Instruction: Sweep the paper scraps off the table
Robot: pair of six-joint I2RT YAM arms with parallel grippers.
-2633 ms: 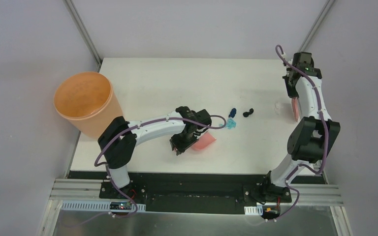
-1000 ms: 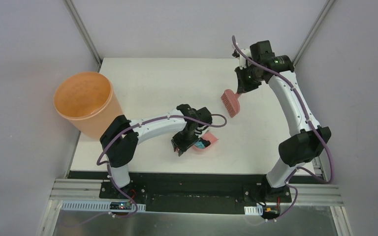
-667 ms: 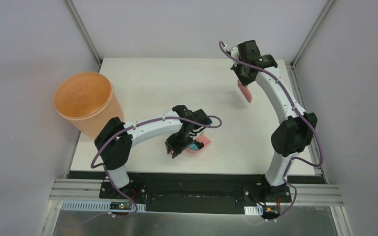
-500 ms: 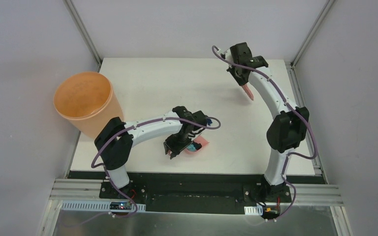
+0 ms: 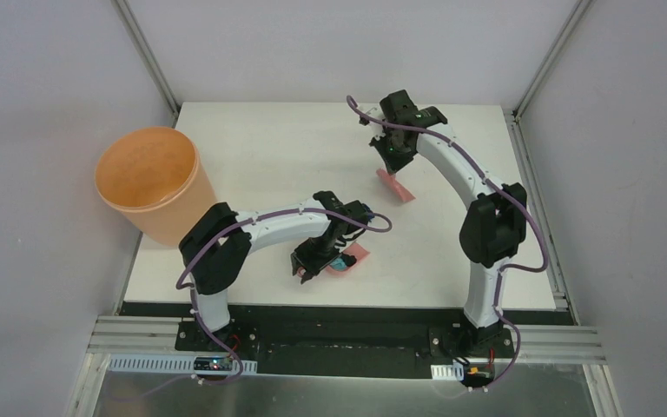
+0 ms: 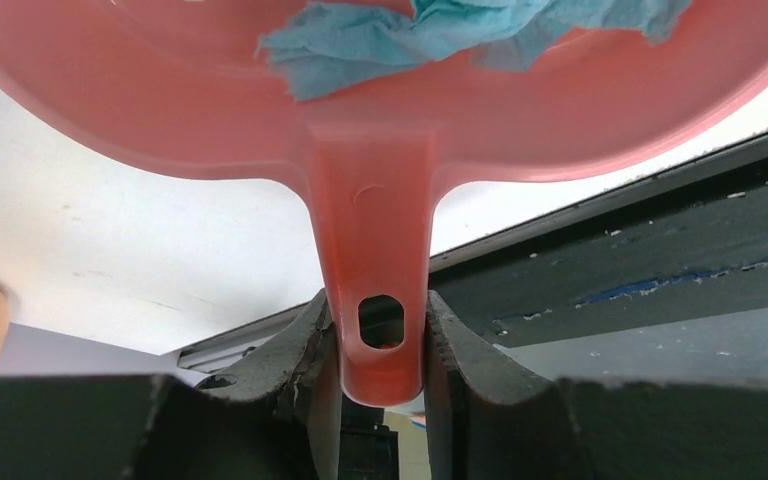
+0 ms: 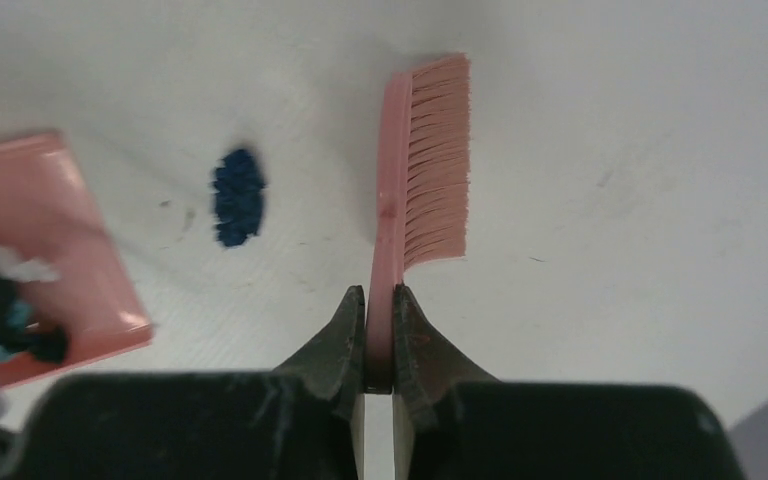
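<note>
Paper scraps lie mostly in the pink dustpan, which is over the near part of the desk, close to its black front edge. The left hand is clamped on the dustpan's handle, one finger pressed to each side. The handle points back toward the arm and the pan's broad end points away from it. In the left wrist view a crumpled teal scrap lies in the pan and is cut off by the top of the frame. Whether the pan touches the desk I cannot tell. The right wrist view shows blurred white, black and teal bits heaped on the pan, partly cut off at the left.

Farther out, one dark blue wad lies loose on the desk between the pan and the pink brush, touching neither. It is oblong, with its long axis roughly parallel to the brush, whose bristles face away from it. The right hand is closed tight on the brush's thin handle. From above, the brush slants from far-left to near-right, and the blue wad is too small to make out. An orange bucket stands at the desk's left edge.
</note>
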